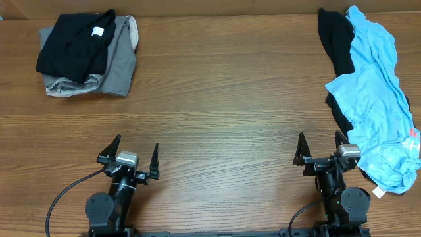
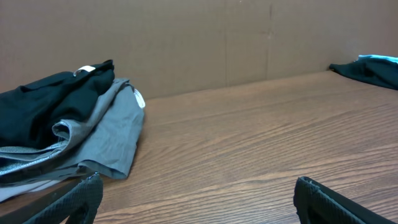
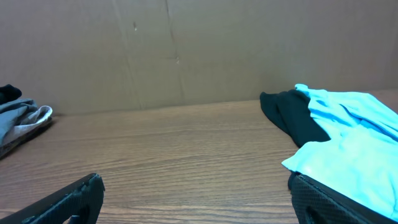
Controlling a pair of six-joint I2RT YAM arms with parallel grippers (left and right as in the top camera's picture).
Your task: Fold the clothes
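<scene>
We see the left gripper (image 1: 137, 141) and right gripper (image 1: 320, 135) low in frame, jaws spread wide, black and grey garments (image 1: 85, 56) stacked upper left, light blue T-shirt (image 1: 375, 105) crumpled right.

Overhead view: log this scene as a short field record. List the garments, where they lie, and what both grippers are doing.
left pile: folded black cloth garment on top of grey cloth garments, far left of the brown wooden table
right pile: crumpled light blue cloth T-shirt lying over a loose black cloth garment, at the right edge
left gripper: open, empty, at the near edge
right gripper: open, empty, close beside the T-shirt
folding: right pile not yet folded
</scene>
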